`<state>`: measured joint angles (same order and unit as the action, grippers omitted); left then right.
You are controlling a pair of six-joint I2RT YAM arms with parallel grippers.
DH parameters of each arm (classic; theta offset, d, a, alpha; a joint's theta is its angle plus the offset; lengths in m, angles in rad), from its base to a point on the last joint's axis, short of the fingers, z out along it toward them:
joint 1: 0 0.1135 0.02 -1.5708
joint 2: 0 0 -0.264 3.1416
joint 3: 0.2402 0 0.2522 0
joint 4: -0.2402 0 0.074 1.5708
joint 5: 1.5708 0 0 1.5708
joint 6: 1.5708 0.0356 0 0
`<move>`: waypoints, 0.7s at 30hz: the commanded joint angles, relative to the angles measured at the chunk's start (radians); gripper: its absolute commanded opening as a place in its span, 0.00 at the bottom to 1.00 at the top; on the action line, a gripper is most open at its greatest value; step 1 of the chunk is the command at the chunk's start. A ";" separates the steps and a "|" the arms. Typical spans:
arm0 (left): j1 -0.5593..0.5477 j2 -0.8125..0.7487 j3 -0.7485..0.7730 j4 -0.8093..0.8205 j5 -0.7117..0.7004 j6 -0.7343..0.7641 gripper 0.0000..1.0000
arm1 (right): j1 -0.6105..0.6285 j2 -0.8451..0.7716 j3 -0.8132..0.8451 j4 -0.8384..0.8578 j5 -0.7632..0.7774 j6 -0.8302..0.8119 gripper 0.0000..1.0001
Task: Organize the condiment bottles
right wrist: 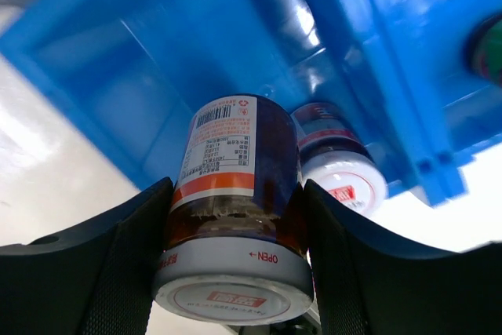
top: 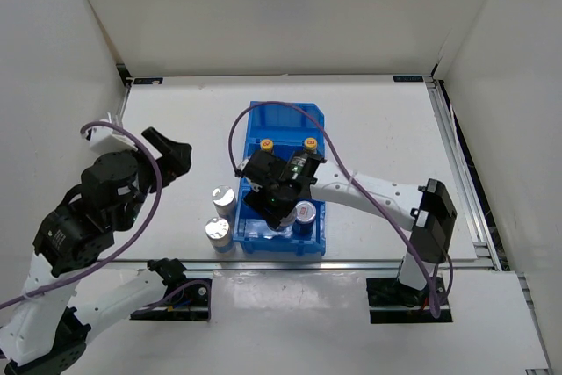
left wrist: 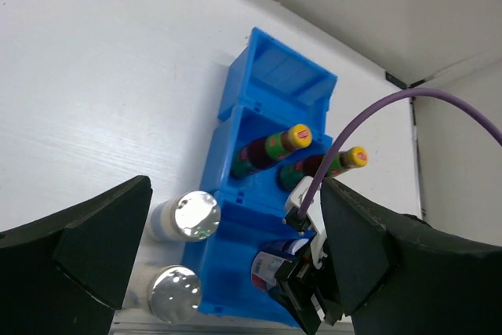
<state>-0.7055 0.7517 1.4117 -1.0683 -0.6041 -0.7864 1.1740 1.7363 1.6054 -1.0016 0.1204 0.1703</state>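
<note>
My right gripper (top: 275, 210) is shut on a stubby shaker with a red-marked top (right wrist: 234, 217) and holds it tilted in the near compartment of the blue bin (top: 259, 125). It also shows in the left wrist view (left wrist: 274, 269). A second red-marked shaker (right wrist: 339, 172) stands beside it in that compartment (top: 305, 212). Two slim dark bottles with yellow caps (top: 266, 143) (top: 310, 142) stand in the middle compartment. Two silver-capped shakers (top: 223, 199) (top: 218, 232) stand on the table left of the bin. My left gripper (top: 173, 157) is open and empty, left of them.
The bin's far compartment (left wrist: 284, 68) holds nothing. The right arm's purple cable (top: 327, 142) loops over the bin. White walls close in the table on three sides. The table's front edge (top: 351, 263) runs just in front of the bin's near wall.
</note>
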 commanded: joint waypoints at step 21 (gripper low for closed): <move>0.005 -0.138 -0.206 -0.223 0.033 -0.094 0.99 | 0.007 0.167 0.054 0.113 -0.034 -0.094 0.37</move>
<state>-0.7055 0.6273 1.2156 -1.2644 -0.5835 -0.8642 1.1736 1.9228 1.5970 -0.8715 0.0982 0.0937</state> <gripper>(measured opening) 0.990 0.678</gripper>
